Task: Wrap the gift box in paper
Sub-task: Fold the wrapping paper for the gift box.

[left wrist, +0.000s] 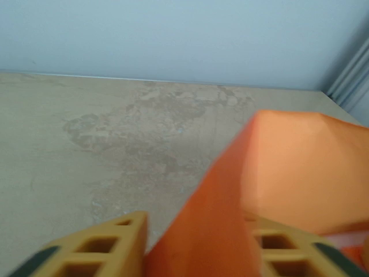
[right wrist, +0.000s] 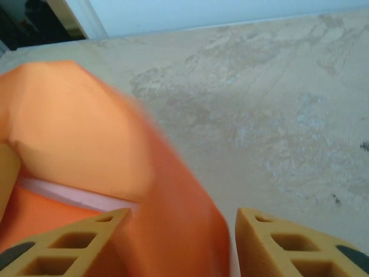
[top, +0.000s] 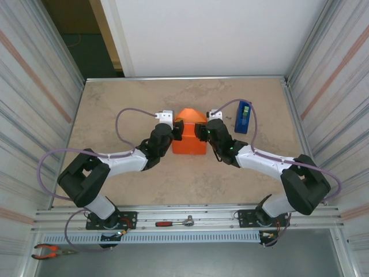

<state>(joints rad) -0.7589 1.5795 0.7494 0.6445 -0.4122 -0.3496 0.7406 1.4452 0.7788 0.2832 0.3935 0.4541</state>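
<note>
Both grippers, left and right, are closing on paper flaps at the box's ends. Folding is under way; next, the flaps likely need pressing flat.

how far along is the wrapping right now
Mostly folded: the paper is gathered into a compact bundle, with just a pale strip of the gift box showing. The left tool and right tool each have a paper flap between their fingers. Left: closing that gap and taping; the tape dispenser stands untouched nearby.

beige table, corrugated metal walls
</note>
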